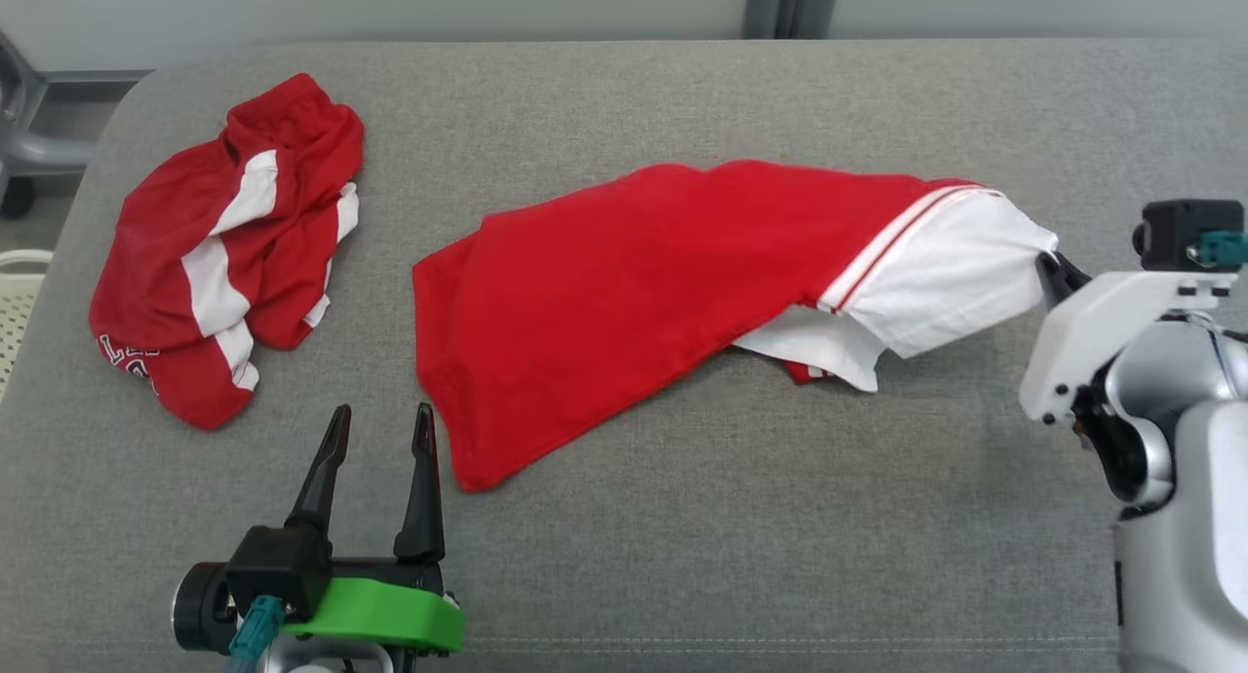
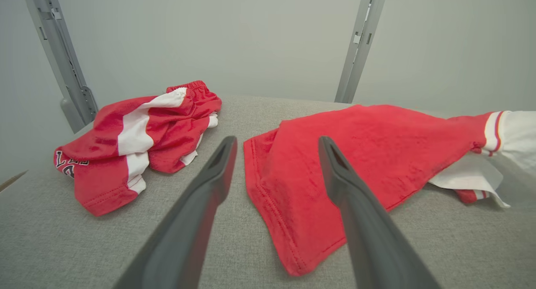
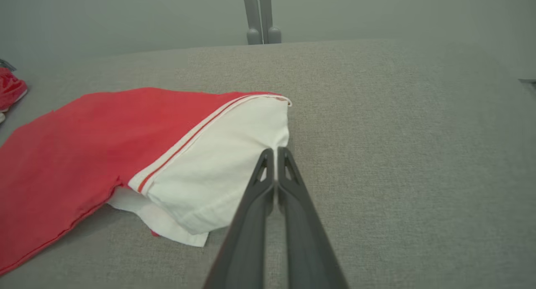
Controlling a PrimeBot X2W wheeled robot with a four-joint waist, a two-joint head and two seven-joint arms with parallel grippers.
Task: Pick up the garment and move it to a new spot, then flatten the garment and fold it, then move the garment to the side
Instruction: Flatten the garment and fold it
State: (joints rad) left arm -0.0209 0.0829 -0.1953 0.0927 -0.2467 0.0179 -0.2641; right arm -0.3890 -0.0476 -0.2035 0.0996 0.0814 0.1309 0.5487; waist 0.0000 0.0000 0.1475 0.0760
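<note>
Pinched shut, the right fingers (image 3: 257, 205) clamp the edge of the white sleeve (image 1: 951, 263) of the red shirt (image 1: 624, 302), out at 3 o'clock in the head view. The left fingers (image 1: 327, 468) stand apart and empty at 7 o'clock, pointing toward the shirt's hem corner (image 1: 478, 473), which lies just beside their tips without touching. The shirt sprawls across the middle of the grey worktop (image 1: 741, 556), running from that hem corner up and over to the gripped sleeve. The sleeve end is raised a little while the red body rests on the cloth surface. A second, crumpled red-and-white garment (image 1: 224, 244) sits well apart at 10 o'clock and looks like no part of this grasp. By my reading this is the flattening step, drawing the sleeve out to lay it flat, with the grip made and the pull not yet done. The next move calls for drawing the sleeve out to the right along the table so the shirt lies flatter, then letting it go. The pinch is narrow and near the edge, so a slow pull seems wise.
</note>
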